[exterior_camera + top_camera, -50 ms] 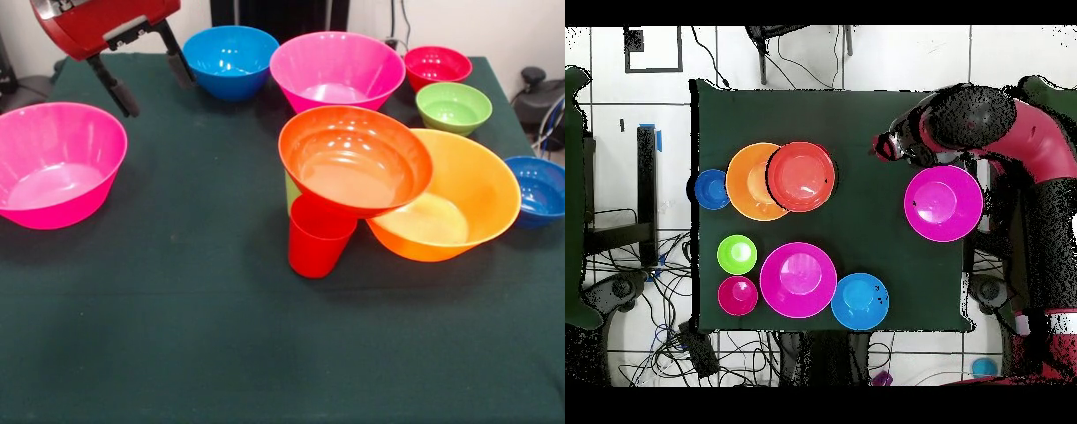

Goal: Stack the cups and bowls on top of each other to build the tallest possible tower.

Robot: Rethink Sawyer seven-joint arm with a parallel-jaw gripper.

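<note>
A medium red-orange bowl (355, 159) (801, 176) rests tilted on an upright red cup (320, 238) and overlaps the rim of the big orange bowl (450, 208) (750, 185). Only a sliver of the lime green cup (292, 190) shows behind the red cup. My gripper (157, 93) (887, 148) hangs open and empty at the far left of the front view, above the cloth between a big pink bowl (57, 163) (943, 203) and the red-orange bowl.
A second big pink bowl (337, 71) (798, 279), a small magenta-red bowl (437, 66) (738, 295), a green bowl (453, 106) (737, 254) and a dark blue bowl (538, 187) (711, 189) stand singly on the dark green table (194, 309).
</note>
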